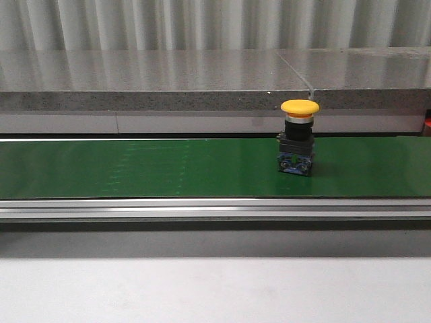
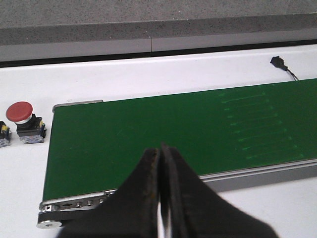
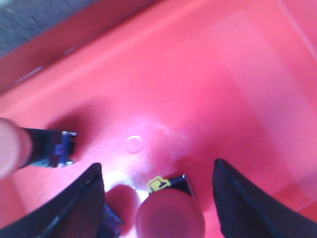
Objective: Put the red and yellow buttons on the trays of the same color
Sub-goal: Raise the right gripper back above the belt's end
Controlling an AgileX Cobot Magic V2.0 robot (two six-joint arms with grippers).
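Conveyor belt (image 1: 148,168), green and long, crosses the front view from edge to edge, and the yellow button (image 1: 299,138) stands upright on it right of centre, cap up, long axis vertical. Red tray (image 3: 208,84) fills the right wrist view; the right gripper (image 3: 158,198) hangs inside it, jaws wide apart, with a red button (image 3: 171,215) lying between them on the tray floor, seemingly let go, and another button (image 3: 29,146) at the left edge of that frame. Left gripper (image 2: 161,198) has its jaws pressed together over the belt's near end, holding nothing. A further red button (image 2: 22,121) waits on the white counter (image 2: 148,74) at the left of that view. Yellow sits toward the right arm's side, so that arm looks nearer.
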